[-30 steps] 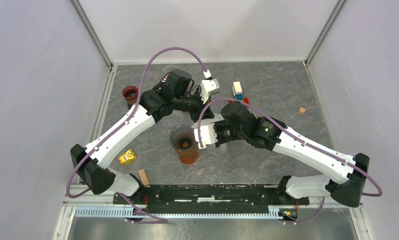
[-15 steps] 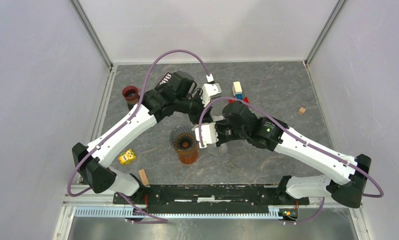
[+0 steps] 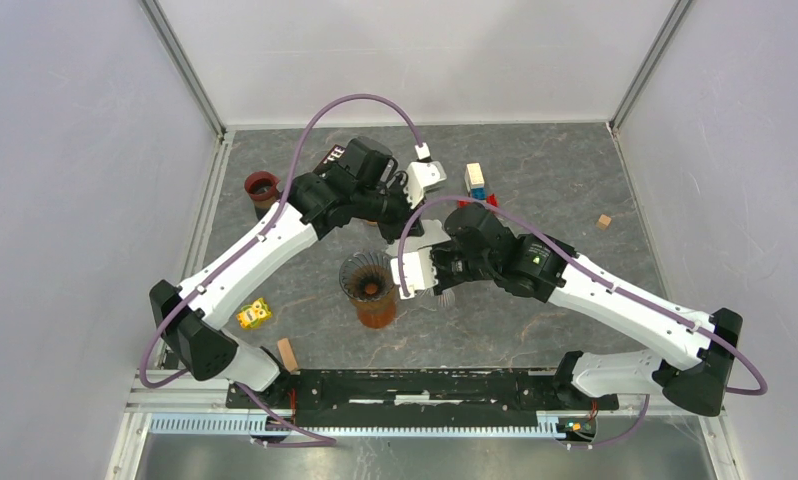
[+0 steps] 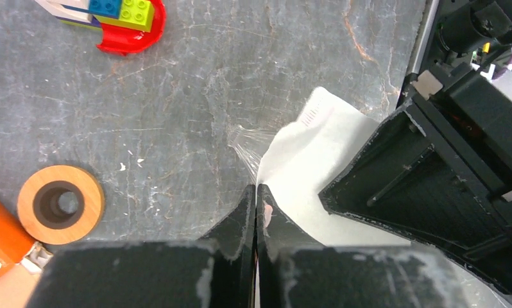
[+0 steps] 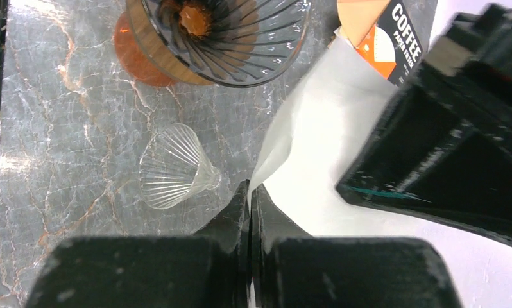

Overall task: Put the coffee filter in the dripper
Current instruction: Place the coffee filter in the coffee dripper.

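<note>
Since a second ago the left arm has hardly moved its wrist, and its purple cable arches much as before; the right arm and the things on the bench (image 3: 555,170) lie as they did.

Both arms meet over the middle of the bench. The left gripper (image 4: 256,199) has its jaws pressed together on one edge of the white coffee filter (image 4: 305,167). The right gripper (image 5: 249,196) pinches another edge of the same sheet, its jaws closed with the paper running into the slit between them. So the filter hangs stretched between the two, just behind and to the right of the dripper (image 3: 365,277), not in it. Whether the paper touches the bench cannot be told.

The dripper, dark ribbed glass, sits upright on an orange-brown server (image 3: 377,312). A clear ribbed cone (image 5: 173,167) lies on its side just beside it, below the right arm's jaws. The filter pack (image 5: 385,32) lies behind the paper.

A wooden ring (image 4: 61,204) and a toy of coloured bricks (image 4: 122,16) lie apart from the filter. A dark red cup (image 3: 261,186) stands at the back left, and a yellow toy (image 3: 254,314) lies near the left arm.
</note>
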`<state>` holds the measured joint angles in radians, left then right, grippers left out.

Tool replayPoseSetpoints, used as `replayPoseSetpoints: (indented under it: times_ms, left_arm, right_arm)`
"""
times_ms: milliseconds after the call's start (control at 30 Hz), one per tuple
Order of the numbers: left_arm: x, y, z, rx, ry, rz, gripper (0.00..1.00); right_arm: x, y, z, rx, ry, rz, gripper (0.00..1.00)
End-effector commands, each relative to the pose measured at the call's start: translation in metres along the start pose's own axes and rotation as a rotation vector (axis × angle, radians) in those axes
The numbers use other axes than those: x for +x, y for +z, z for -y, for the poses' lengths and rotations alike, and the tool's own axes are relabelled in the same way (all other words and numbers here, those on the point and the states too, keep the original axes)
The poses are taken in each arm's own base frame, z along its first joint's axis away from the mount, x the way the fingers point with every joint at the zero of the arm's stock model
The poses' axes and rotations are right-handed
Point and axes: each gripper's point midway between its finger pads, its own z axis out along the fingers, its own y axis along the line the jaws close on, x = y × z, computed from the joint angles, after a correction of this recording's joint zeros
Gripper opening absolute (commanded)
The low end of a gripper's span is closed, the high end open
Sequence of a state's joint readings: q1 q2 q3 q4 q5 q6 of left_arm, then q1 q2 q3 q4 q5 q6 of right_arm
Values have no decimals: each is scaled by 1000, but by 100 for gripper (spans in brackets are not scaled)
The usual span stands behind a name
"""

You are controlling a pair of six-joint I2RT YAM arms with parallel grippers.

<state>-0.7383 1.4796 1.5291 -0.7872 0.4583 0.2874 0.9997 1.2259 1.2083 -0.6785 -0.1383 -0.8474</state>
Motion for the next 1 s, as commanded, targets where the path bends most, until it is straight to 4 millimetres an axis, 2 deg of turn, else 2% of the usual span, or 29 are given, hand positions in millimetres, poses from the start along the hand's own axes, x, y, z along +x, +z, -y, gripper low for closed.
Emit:
replayPoseSetpoints:
  times_ms: [0,200,367,567,667,800,967]
  left_arm:
    - [-25,-12,-6,-49,60,55,2]
    - [-27,-13,-5,-41,60,61,2]
    - [-26,-12,3,-1,54,68,2]
    - [-25,-13,7,14,45,71,2]
    - [-25,-14,5,-2,40,69,2]
    - [-26,-19,-4,-63,40,67,2]
    - [-29,-31,-3,-87,50,85,2]
  right_arm:
    - [-15,-12,3,-11,-36,50,0]
    - [-14,-13,5,-4,-43,41,7]
    - [-16,-13,13,22,-38,35,21]
    - [-18,-6,14,11,-32,31,33]
    - [-18,-3,8,-12,-32,31,31]
    - [-16,-3,1,-42,-35,33,19]
    - [-29,-12,12,-13,-43,64,8]
